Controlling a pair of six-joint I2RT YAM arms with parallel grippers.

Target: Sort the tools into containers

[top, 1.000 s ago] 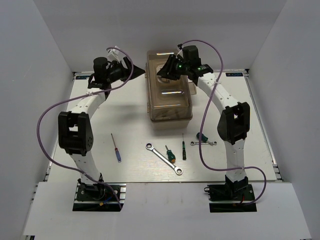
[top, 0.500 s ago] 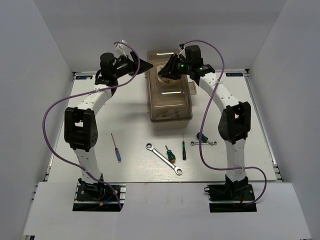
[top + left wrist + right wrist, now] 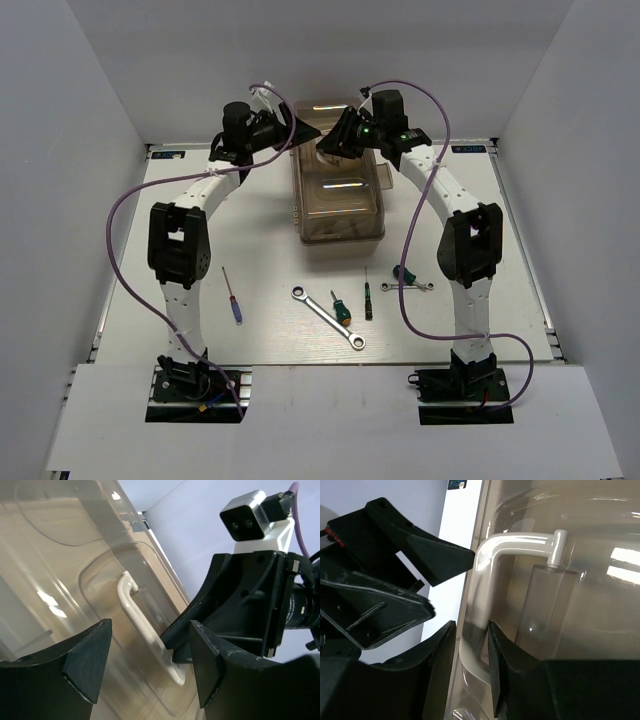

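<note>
Swung inward since a second ago, the left arm [image 3: 180, 245] holds released jaws beside the closed toolbox [image 3: 338, 200] far back on the table [image 3: 250, 220]; the right jaws clench its white handle [image 3: 485, 555]. Nothing looks sorted yet: long wrench [image 3: 328, 317], short wrench [image 3: 408, 287], green screwdrivers [image 3: 341, 308] and blue-and-red screwdriver [image 3: 232, 296] lie loose.

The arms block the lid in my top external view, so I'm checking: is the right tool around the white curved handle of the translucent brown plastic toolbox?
Observer: Yes. In the right wrist view the right tool straddles one end of the white curved plastic handle, close on both sides. Whether it clamps, I cannot tell.
Operator: And the left tool?
Observer: In the left wrist view the left tool is open wide, short of the handle, over the translucent brown plastic lid.
</note>
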